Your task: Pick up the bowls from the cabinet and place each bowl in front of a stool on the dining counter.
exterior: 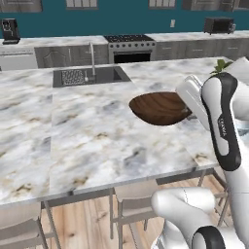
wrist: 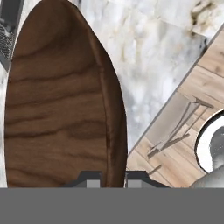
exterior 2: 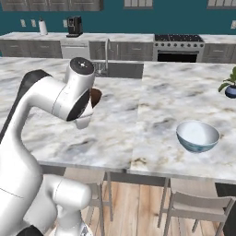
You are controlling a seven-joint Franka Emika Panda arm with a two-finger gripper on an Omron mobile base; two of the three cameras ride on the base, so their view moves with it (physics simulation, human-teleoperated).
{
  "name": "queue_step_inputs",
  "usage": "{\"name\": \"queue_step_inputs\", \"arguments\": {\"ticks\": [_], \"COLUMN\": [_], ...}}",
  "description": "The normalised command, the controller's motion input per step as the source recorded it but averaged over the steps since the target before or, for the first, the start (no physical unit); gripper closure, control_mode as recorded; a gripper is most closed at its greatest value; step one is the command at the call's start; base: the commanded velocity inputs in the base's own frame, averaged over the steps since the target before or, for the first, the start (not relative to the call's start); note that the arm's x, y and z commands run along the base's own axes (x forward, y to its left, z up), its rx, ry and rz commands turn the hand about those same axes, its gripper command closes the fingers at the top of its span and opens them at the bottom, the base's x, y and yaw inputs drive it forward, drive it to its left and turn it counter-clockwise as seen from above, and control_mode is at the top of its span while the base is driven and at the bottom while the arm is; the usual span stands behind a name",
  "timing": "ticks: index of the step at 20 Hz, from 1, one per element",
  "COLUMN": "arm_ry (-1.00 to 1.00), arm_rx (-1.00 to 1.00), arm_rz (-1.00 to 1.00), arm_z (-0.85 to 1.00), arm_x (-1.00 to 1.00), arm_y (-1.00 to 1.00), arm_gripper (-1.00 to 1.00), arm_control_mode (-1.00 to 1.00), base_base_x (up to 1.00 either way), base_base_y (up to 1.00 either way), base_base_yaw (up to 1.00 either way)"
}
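gripper (wrist: 109,177) clenched on the rim of the wide shallow dark-brown wooden bowl (exterior: 160,108), which hangs tilted over the white-grey veined marble dining counter (exterior: 87,141), inboard of its near edge above a pale stool (exterior: 133,204). deeper white ceramic bowl with blue pattern (exterior 2: 197,136) already sits near the near edge, toward the right end. judgement: wood is light, stiff and not fragile; a thin rim pinch lets it swing, so lower level.

teal wall (exterior: 97,22), grey cabinets (exterior 2: 41,48), black stove (exterior: 130,47), wood floor (exterior 2: 138,207), perhaps a coffee maker (exterior 2: 73,25).
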Motion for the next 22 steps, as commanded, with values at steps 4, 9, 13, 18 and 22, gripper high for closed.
{"name": "queue_step_inputs", "arguments": {"ticks": [4,9,13,18,22], "arm_ry": [0.02,0.07,0.1,0.1,0.06], "arm_rx": [0.0,0.0,0.0,0.0,0.0], "arm_rz": [0.0,0.0,0.0,0.0,0.0], "arm_z": [-0.9,-0.97,-0.96,-0.9,-0.68], "arm_x": [1.0,0.97,0.89,0.8,0.67], "arm_y": [0.0,0.04,0.21,0.27,0.12], "arm_gripper": [1.0,1.0,1.0,1.0,1.0], "arm_control_mode": [-1.0,-1.0,-1.0,-1.0,-1.0], "base_base_x": [0.0,0.0,0.0,0.0,0.0], "base_base_y": [0.0,0.0,0.0,0.0,0.0], "base_base_yaw": [0.0,0.0,0.0,0.0,0.0]}}
